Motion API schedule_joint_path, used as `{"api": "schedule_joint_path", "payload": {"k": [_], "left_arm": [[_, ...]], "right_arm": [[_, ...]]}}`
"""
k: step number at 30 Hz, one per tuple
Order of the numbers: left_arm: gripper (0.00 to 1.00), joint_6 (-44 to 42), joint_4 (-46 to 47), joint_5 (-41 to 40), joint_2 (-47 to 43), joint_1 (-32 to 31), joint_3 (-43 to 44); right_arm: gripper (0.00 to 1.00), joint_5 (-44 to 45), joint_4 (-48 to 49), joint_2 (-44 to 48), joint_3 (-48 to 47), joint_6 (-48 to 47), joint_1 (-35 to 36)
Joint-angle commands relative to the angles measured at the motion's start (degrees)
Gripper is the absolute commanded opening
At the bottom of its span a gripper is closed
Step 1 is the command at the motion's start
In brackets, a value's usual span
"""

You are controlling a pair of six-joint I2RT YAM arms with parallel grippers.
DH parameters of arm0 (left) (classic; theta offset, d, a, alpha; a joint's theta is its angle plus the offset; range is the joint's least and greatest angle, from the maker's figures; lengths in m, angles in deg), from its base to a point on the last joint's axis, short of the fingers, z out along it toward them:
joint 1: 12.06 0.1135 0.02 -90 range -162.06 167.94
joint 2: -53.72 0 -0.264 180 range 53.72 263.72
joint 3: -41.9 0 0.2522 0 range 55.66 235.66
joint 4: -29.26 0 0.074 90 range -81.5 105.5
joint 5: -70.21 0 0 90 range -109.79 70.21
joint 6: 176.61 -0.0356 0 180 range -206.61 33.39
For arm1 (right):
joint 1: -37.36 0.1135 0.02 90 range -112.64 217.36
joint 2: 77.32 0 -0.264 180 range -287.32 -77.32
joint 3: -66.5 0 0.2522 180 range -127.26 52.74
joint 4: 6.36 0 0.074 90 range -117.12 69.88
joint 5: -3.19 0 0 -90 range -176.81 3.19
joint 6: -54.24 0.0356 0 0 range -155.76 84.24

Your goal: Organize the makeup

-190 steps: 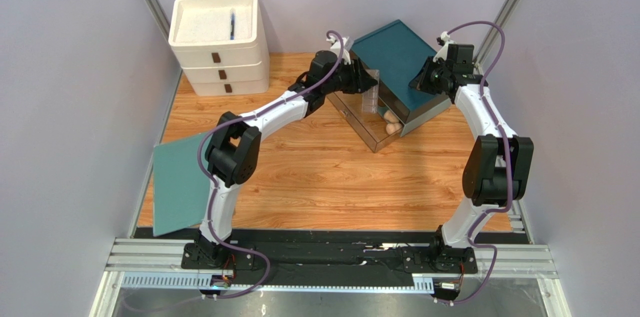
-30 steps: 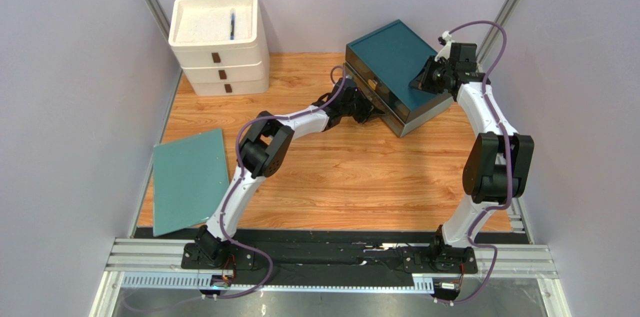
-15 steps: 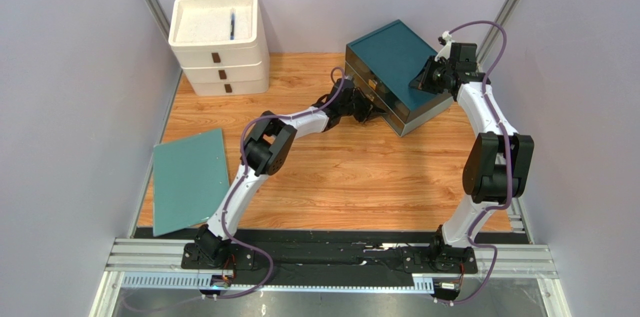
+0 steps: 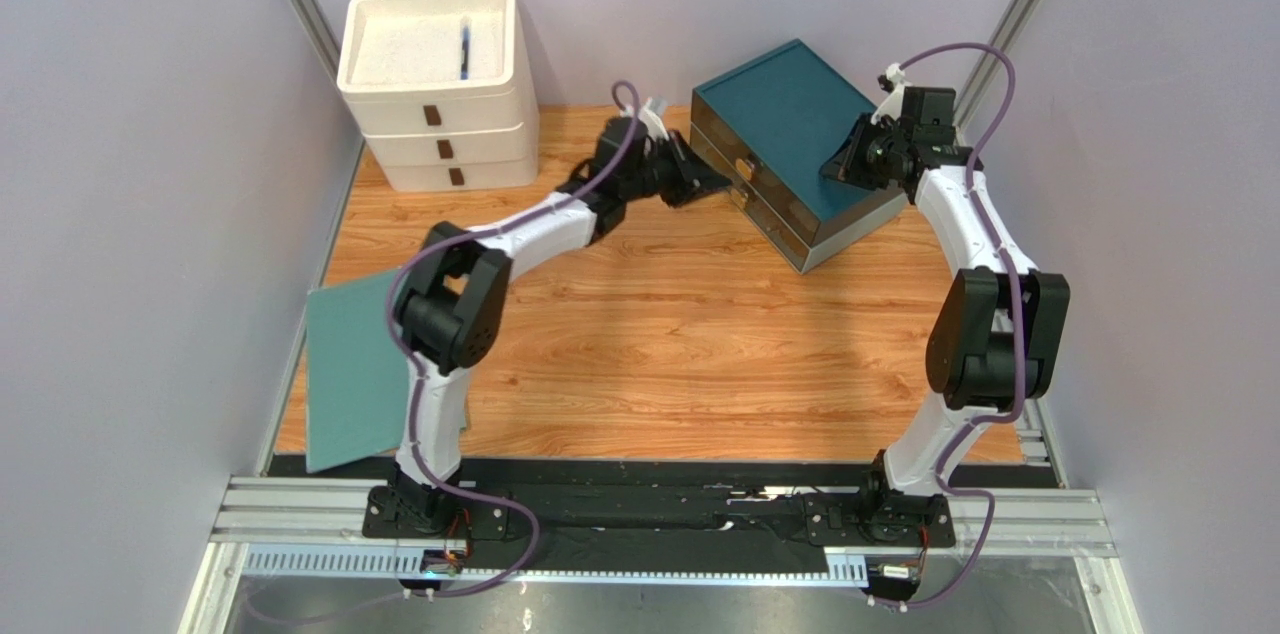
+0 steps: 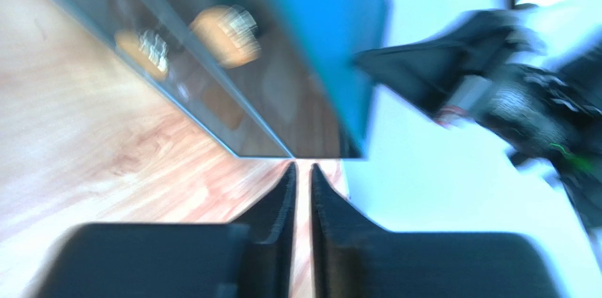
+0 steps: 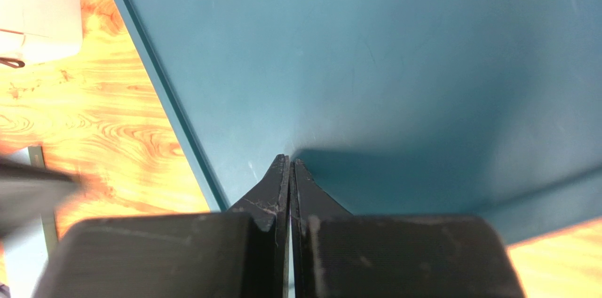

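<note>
Only part of the makeup shows. Two beige handles show blurred on the clear drawer fronts of the teal-topped drawer box; the rest of the makeup is hidden. Both drawers sit pushed in. My left gripper hovers just off the middle of the box's drawer fronts. Its jaws stand a narrow slit apart, with nothing between them. My right gripper is shut and empty, with its tips resting on the box's teal top.
A white stacked drawer unit stands at the back left with a dark thin item in its top tray. A flat teal sheet lies at the table's left edge, partly under my left arm. Grey walls close in on both sides.
The drawer that stood open several seconds ago is pushed in. In the last second my left gripper drew back and up from the drawer front and its jaws parted slightly. The right arm has not moved.
</note>
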Motion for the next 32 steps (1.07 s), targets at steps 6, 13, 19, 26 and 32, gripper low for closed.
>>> {"api": "schedule_joint_path", "payload": {"k": [6, 13, 19, 26, 32], "left_arm": [[0.99, -45.31, -31.63, -7.20, -22.50, 2.58, 3.63], [0.99, -56.78, -43.69, -16.36, -34.63, 2.58, -2.78], [1.00, -53.11, -48.34, -25.65, -43.15, 2.58, -9.03], [1.00, -48.79, -52.58, -26.47, -47.03, 2.58, -13.94], [0.99, -44.66, -49.76, -26.47, -52.65, 2.58, -19.66]], "right_arm": [[0.11, 1.20, -10.38, 9.13, 1.42, 0.19, -0.78], [0.54, 0.14, -13.12, 17.66, -0.36, 1.07, -0.08], [1.00, 2.07, -12.16, 25.99, 3.85, 3.62, 2.38], [1.00, 4.53, -9.69, 36.64, 13.08, 3.97, 3.88], [1.00, 5.76, -11.10, 41.65, 18.62, 3.79, 3.88]]}}
